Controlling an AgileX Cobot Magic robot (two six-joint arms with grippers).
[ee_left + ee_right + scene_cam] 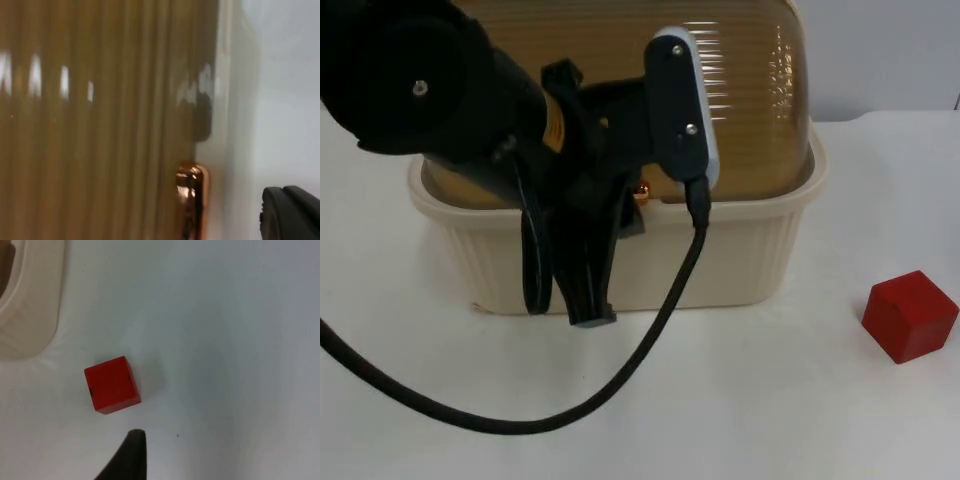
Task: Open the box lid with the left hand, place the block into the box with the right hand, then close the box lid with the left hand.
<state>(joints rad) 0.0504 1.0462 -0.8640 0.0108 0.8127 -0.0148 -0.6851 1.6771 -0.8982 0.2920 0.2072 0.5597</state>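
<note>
Lid-opening step: left tool (pixel 585 300), state unclear, hangs at box (pixel 620 255) front by the copper lid knob (pixel 191 200); next, grip knob; red block (pixel 910 315) waits on counter.

Cream ribbed box (pixel 740 255), its amber lid (pixel 750 100) apparently closed; 1 red block (pixel 910 315) lies near-right, apart.

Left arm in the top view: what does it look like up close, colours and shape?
The left arm is black and bulky, tapering to the left gripper with long, narrow black fingers. A yellow marking sits on its body. The right gripper's fingertip is black and pointed.
</note>
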